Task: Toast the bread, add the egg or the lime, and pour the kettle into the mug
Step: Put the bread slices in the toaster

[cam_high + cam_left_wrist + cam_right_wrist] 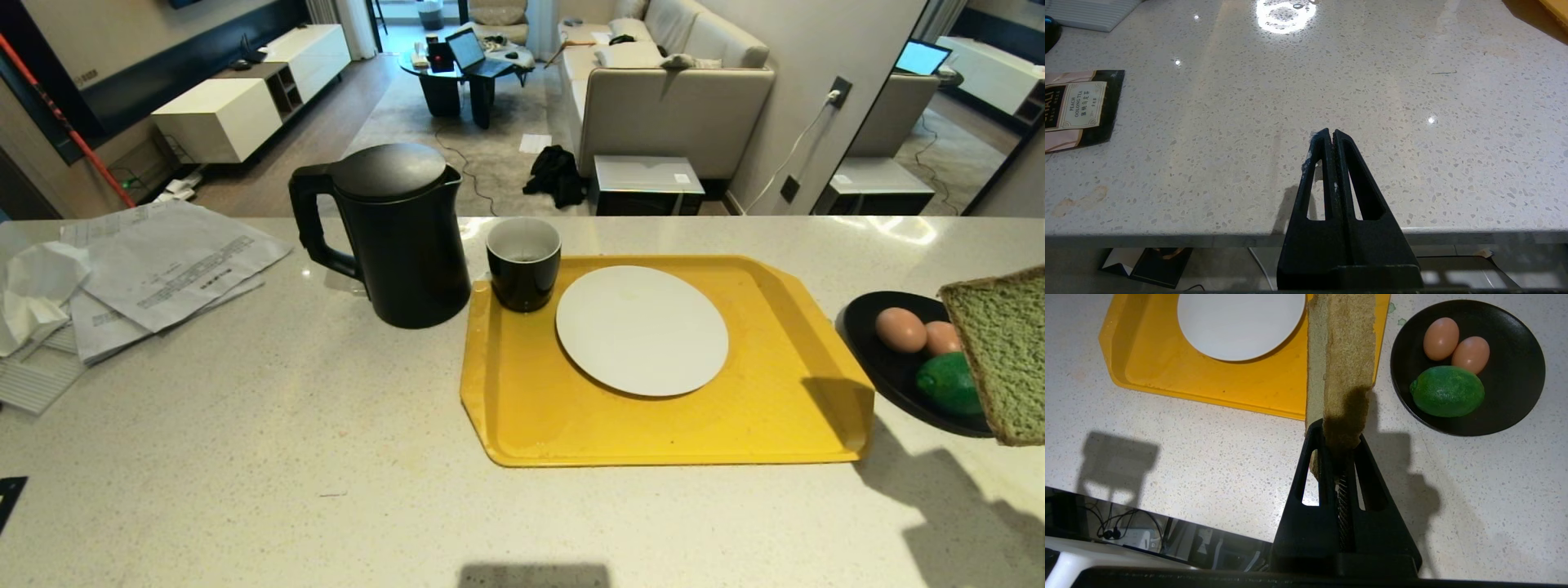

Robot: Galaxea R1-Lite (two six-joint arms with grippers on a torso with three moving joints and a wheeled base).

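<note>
Right of yellow tray (784,425), right gripper (1337,433) clamps bread (1345,367) upright, edge-on; white plate (642,330) lies leftward. Left gripper (1331,136) clenched empty.

Bright overhead light, sharp frames, hard shadows

A round glare patch is seen on the bench (1355,98) in the left wrist view; dark shadows are cast beside the tray (522,425) and under the bread (1347,355); head-view edges are bowed.

right gripper (1340,435) — jaws clamp bread (1345,355) | above counter (1208,457)
</note>
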